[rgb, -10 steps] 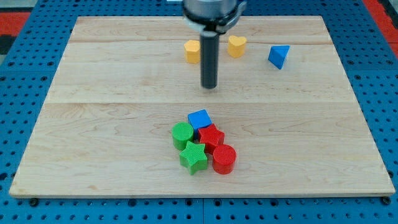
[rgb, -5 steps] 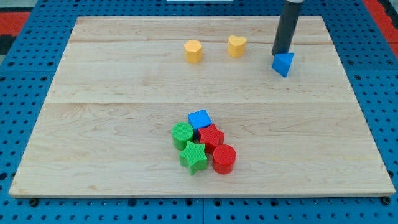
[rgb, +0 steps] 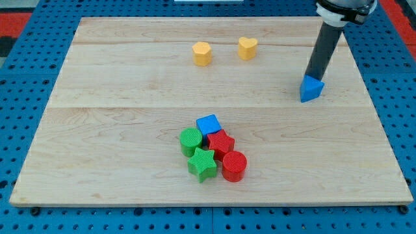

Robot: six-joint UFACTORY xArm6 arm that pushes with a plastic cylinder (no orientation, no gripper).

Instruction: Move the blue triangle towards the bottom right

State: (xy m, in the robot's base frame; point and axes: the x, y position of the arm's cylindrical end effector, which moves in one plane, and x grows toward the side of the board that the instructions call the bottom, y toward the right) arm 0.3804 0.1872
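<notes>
The blue triangle (rgb: 311,90) lies on the wooden board (rgb: 130,117) at the view's right, a little above mid-height. My tip (rgb: 314,77) rests against the triangle's top edge, the dark rod rising from there toward the view's top right. The tip is far from all the other blocks.
A yellow hexagon and a yellow heart sit near the view's top centre. A cluster sits at the lower centre: a blue cube (rgb: 208,125), a green cylinder (rgb: 190,140), a red block (rgb: 221,143), a green star (rgb: 202,164) and a red cylinder (rgb: 234,166).
My tip went from the board's upper middle to the blue triangle and pushed it down and to the right. The other blocks have not moved.
</notes>
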